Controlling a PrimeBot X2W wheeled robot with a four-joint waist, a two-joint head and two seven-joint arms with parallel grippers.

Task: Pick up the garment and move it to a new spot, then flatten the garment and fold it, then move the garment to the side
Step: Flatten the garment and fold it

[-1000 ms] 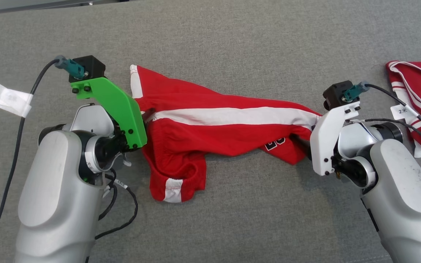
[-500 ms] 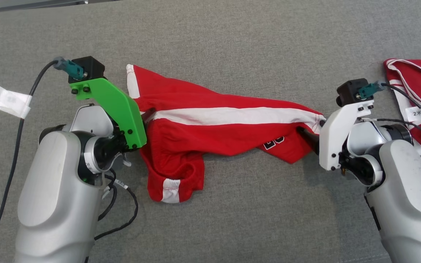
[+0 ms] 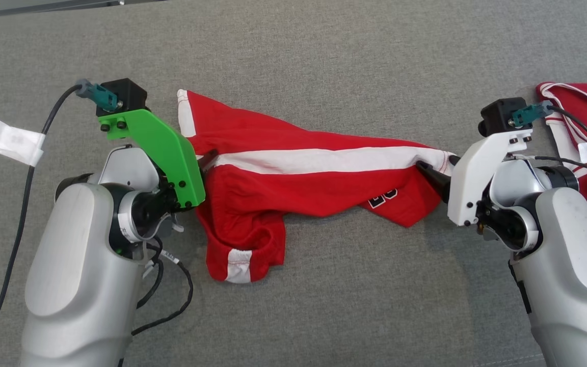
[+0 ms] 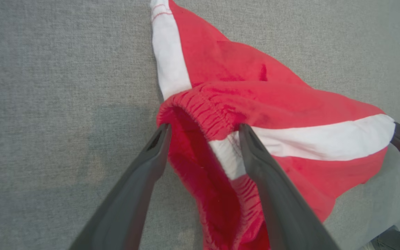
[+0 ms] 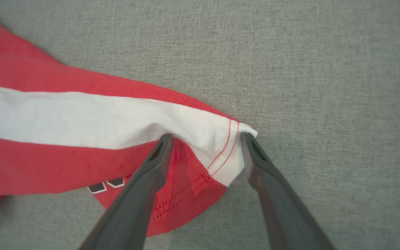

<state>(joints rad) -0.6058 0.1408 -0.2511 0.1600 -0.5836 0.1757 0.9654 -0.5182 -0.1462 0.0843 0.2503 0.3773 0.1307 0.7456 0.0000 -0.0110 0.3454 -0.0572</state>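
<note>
In the head view, the red garment [image 3: 298, 178], shorts with a white side stripe, lies stretched but rumpled on the grey tabletop [image 3: 324, 61]. My left hand [image 3: 211, 157] is at one end and my right hand [image 3: 438, 167] at the other.

In the left wrist view, my left hand [image 4: 204, 127] is spread wide and grips nothing, its fingers astride the gathered elastic waistband [image 4: 207, 100].

In the right wrist view, my right hand [image 5: 206, 136] is likewise spread and empty, astride the stitched leg hem [image 5: 227, 152].

I judge the cloth light, thin and limp, so it will sag and bunch. I'd pinch the thicker waistband and the hem, which should slip less.

Bright, even overhead light; soft shadows under arms; sharp focus (wrist views slightly stretched at edges).
</note>
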